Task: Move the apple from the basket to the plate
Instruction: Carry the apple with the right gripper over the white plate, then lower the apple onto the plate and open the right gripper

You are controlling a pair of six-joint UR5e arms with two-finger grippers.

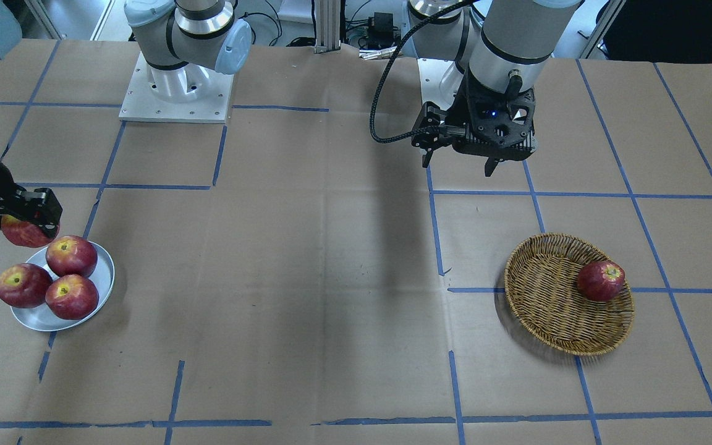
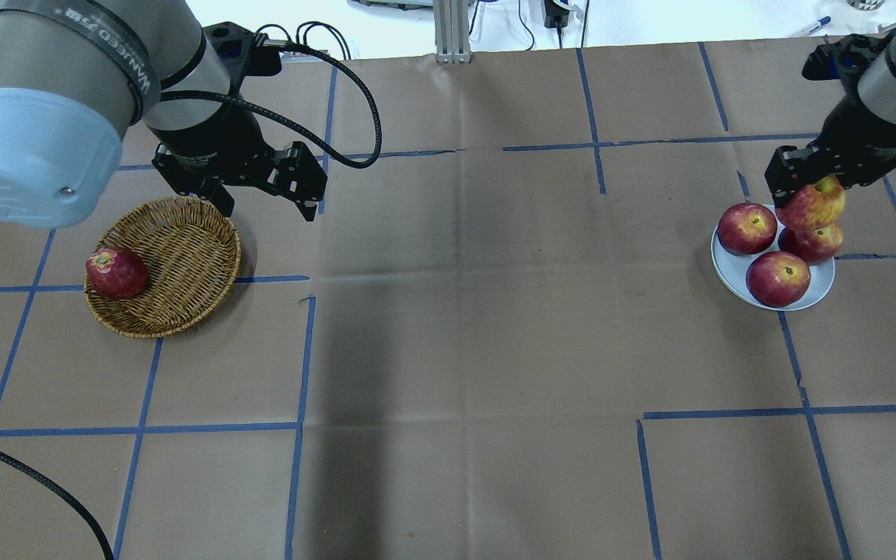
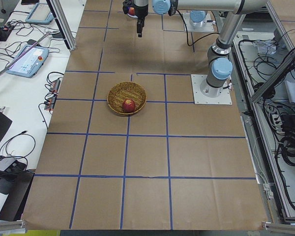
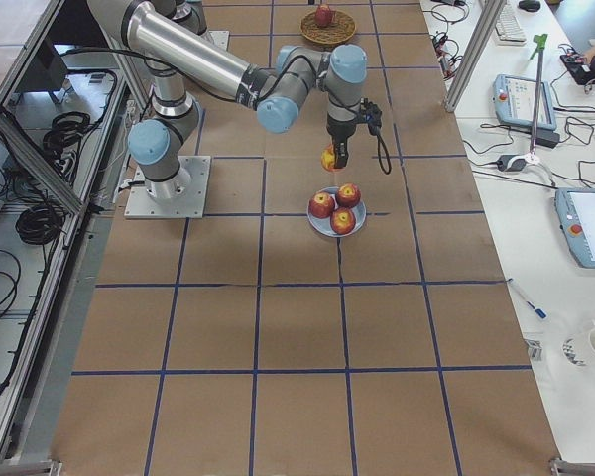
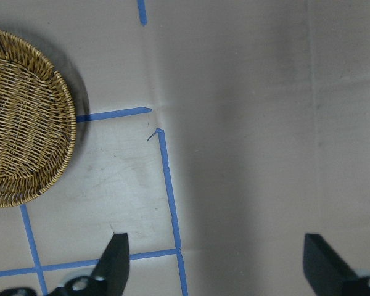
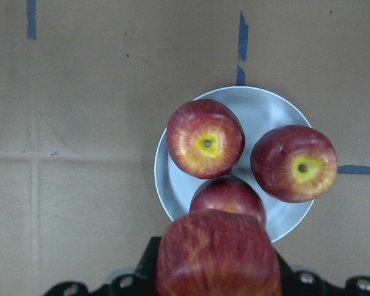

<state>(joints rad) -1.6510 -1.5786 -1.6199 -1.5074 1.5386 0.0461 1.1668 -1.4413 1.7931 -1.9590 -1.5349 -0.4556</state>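
My right gripper [image 2: 810, 185] is shut on the pinkish-red streaked apple [image 2: 815, 205] and holds it well above the far edge of the silvery plate [image 2: 730, 268]. The wrist view shows the apple [image 6: 217, 253] above the plate [image 6: 274, 114]. In the front view it [image 1: 21, 233] hangs at the plate's [image 1: 106, 275] back edge. My left gripper [image 2: 267, 208] is open and empty, above the table beside the wicker basket [image 2: 183, 257]. A darker red apple [image 2: 116, 272] lies in the basket.
Three glossy dark-red apples [image 1: 72, 256] [image 1: 22, 285] [image 1: 72, 296] fill most of the plate. The table is brown paper with blue tape lines. The left arm's cable [image 2: 355, 117] loops over the table behind the basket.
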